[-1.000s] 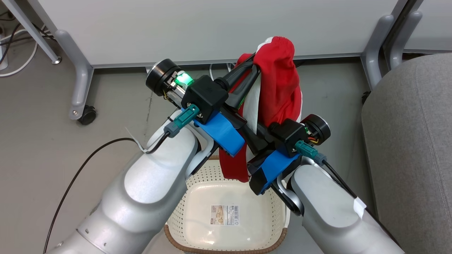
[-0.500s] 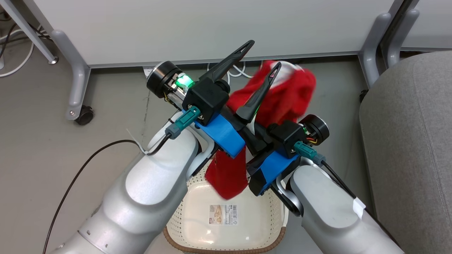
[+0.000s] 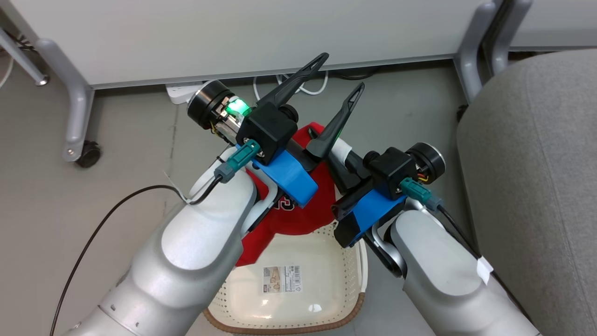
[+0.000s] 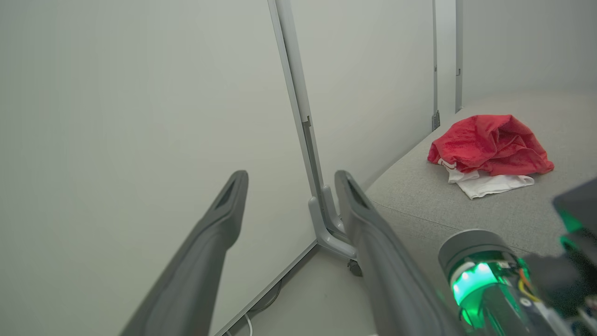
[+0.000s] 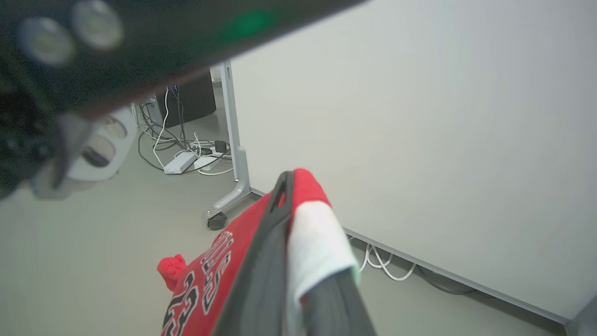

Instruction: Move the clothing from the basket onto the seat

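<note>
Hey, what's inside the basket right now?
On the basket floor, a barcode sticker; red clothing hangs over its far edge. The left forearm covers its left side, so that part is hidden.

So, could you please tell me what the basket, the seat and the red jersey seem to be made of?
Basket: seemingly glossy cream plastic, perforated walls, brown woven-look rim. Seat: matte grey woven upholstery, stitched seam. Red jersey: soft, thin fabric, probably synthetic; it drapes and creases.

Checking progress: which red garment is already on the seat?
The crumpled garment with white cloth under it, lying on the grey seat. The other garment, with printed lettering, hangs from the shut right end effector by the basket.
</note>
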Available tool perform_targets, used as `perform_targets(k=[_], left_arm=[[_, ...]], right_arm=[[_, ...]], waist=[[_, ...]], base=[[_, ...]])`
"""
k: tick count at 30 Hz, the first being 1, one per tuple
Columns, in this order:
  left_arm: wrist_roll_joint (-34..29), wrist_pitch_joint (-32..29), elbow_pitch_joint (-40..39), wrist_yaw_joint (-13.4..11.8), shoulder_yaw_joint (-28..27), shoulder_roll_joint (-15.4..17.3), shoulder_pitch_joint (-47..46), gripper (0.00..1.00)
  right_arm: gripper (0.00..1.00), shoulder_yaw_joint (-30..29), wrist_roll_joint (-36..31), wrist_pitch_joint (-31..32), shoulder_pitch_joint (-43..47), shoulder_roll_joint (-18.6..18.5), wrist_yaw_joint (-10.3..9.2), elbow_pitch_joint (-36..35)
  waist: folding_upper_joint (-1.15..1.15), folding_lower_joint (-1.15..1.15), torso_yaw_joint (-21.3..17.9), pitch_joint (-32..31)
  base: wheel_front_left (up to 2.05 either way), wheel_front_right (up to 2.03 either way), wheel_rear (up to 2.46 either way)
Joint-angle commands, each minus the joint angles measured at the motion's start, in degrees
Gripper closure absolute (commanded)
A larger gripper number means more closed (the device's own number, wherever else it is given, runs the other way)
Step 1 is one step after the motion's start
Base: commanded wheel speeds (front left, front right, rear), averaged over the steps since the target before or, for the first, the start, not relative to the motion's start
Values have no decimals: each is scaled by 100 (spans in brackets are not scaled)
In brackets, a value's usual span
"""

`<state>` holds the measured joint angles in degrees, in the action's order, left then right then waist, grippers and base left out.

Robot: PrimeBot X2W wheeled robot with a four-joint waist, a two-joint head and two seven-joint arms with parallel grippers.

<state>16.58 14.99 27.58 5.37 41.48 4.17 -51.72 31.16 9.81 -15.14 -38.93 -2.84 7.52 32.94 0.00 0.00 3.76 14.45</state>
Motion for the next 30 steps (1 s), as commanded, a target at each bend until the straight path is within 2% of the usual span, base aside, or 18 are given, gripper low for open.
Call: perform_targets(k=[1,8,20,30], left_arm=[[-17,28,2,6,-11,31,-21,0],[-57,22,-31,15,50,123,-133,0],[-94,-97,-91,77,397,154,-165,0],[-60,-225,-169,122,661,166,-72,0]], right_arm=[[100,-59,-38,-1,-91,-8,-6,-58],[100,-527,-227,-1,-102,-7,-6,-341],[100,-2004,-587,-2,286,-3,-6,-990],[100,-2855,-453,-1,790,-1,-6,-1610]], waist=[[0,0,-126,80],[0,0,-658,386],[0,0,-1598,822],[0,0,-2230,1099]], base=[[0,0,0],[0,0,0],[0,0,0],[0,0,0]])
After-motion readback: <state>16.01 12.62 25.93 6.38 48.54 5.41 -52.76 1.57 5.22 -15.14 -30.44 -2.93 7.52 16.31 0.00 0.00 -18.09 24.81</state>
